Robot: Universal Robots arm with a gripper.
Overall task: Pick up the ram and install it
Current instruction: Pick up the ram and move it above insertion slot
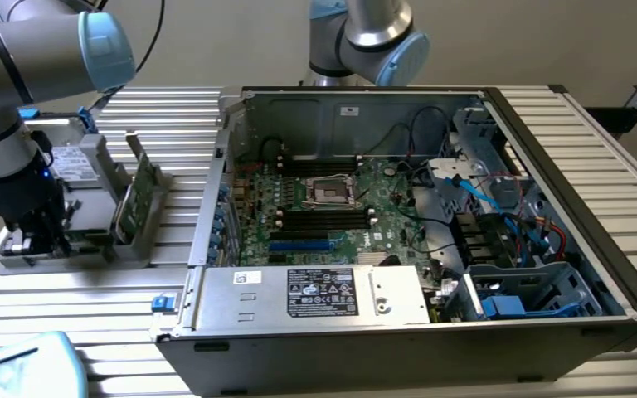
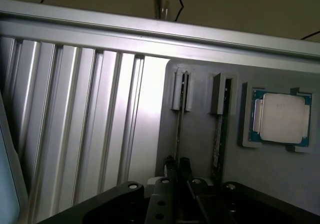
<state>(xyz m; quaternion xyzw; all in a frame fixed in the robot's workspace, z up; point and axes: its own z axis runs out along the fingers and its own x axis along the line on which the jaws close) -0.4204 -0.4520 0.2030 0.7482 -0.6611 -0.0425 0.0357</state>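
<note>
Pincer (image 2: 177, 165) nearly closed, pinching the thin upper edge of the ram (image 2: 178, 131), which the slotted grey holder (image 2: 200, 134) keeps upright for an easy grasp

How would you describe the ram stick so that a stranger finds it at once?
Find the open computer case; on the exterior view's left of it stands a grey holder. The ram stands on edge there, long, thin and green, unlike the square silver processor chip.

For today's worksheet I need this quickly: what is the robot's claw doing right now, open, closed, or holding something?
Claw: closed on the long, thin green circuit-board RAM stick standing in the grey holder.
</note>
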